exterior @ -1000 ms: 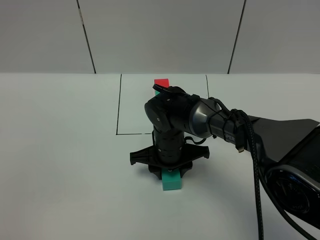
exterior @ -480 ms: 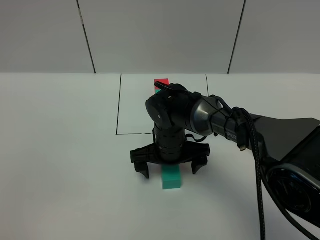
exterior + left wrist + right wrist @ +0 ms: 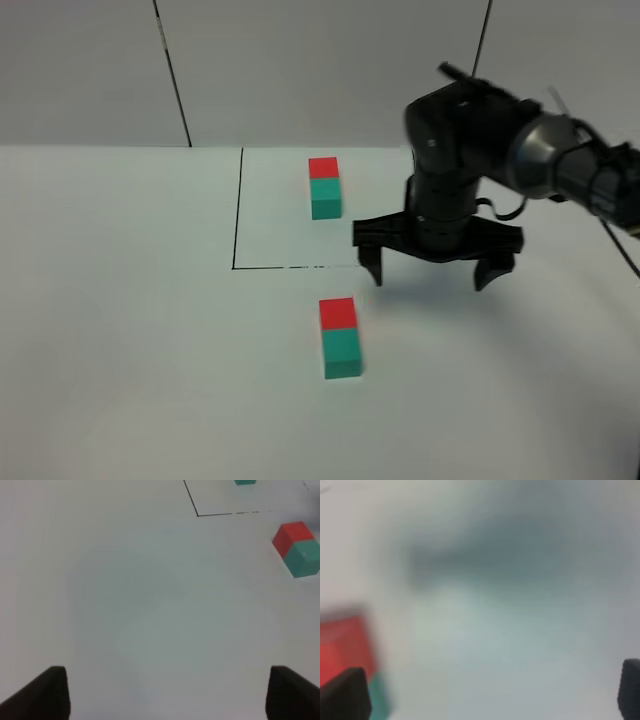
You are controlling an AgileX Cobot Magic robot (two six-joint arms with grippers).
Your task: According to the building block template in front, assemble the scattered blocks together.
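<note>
The building block template, a red cube joined to a teal cube, lies inside the black-lined square at the back. The scattered blocks lie nearer the front, the red cube touching the teal cube in a row like the template. They also show in the left wrist view, red and teal. My right gripper is open and empty, hovering to the right of and behind the pair. My left gripper is open and empty over bare table. The right wrist view is blurred, with a red patch.
A black-lined square is drawn on the white table. The right arm reaches in from the right edge. A grey panelled wall stands behind the table.
My right gripper opened off the red cube, rose, and moved right and back. The red and teal pair and the template are now uncovered.
</note>
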